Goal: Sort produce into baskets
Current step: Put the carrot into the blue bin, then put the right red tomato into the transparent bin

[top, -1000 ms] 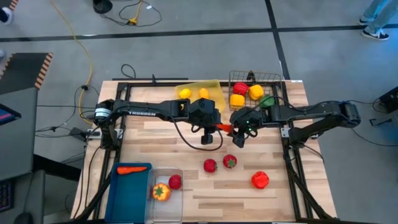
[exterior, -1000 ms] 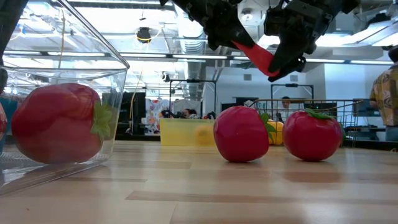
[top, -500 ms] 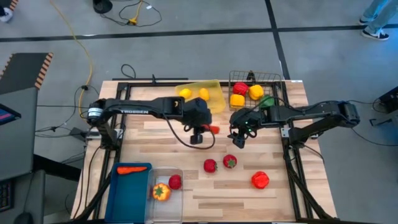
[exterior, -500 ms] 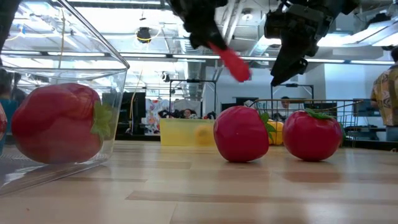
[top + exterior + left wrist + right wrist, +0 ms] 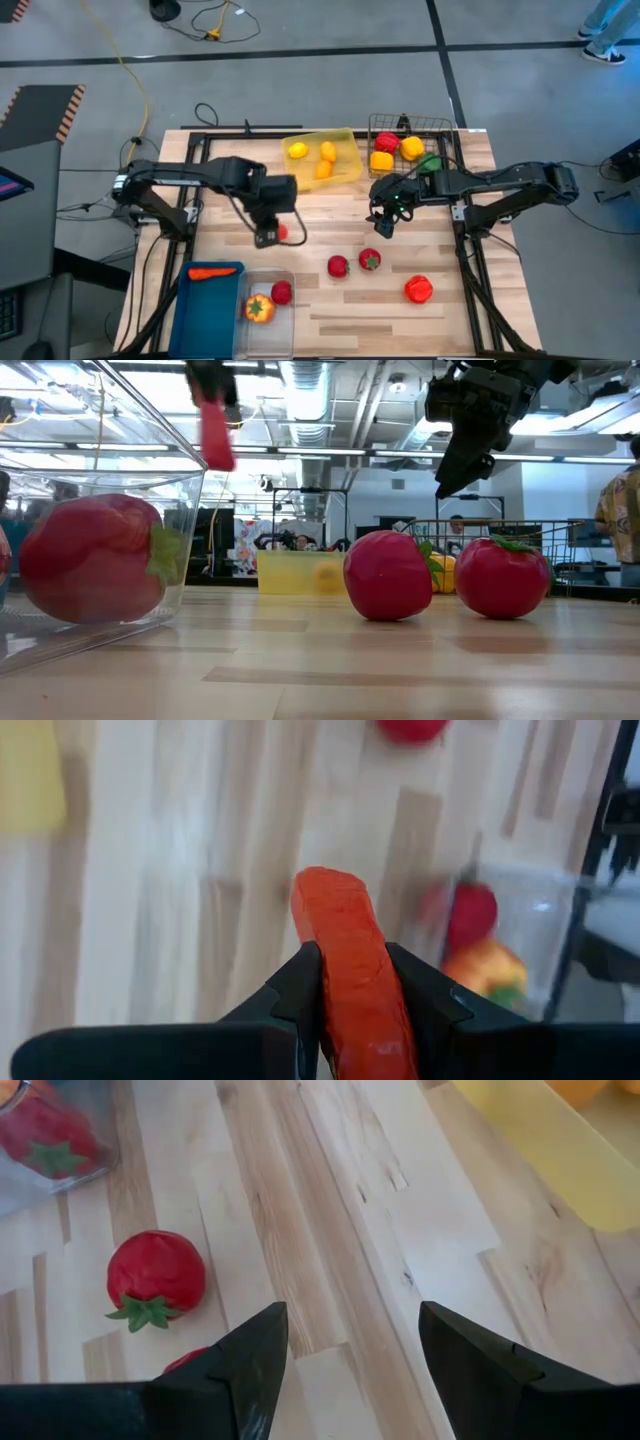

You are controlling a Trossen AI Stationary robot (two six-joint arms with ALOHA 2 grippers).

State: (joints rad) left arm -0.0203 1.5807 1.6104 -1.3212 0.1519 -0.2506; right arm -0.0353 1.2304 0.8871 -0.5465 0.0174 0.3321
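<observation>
Both my jaws first: left gripper (image 5: 360, 1010) is pinching the long orange plastic carrot (image 5: 355, 960), right gripper (image 5: 345, 1355) stands spread and empty. Taking the yellow translucent plastic tray (image 5: 345, 170) as landmark, my left gripper hangs over the wooden table (image 5: 440, 320) toward the blue plastic bin (image 5: 195, 310) from it; my right hovers beside it, just in front of the black wire mesh basket (image 5: 440, 125). Two red plastic tomatoes (image 5: 338, 266) lie further forward on the boards

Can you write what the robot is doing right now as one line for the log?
left claw: shut on orange plastic toy carrot | right claw: open, empty, above wooden table | step: carrying
</observation>
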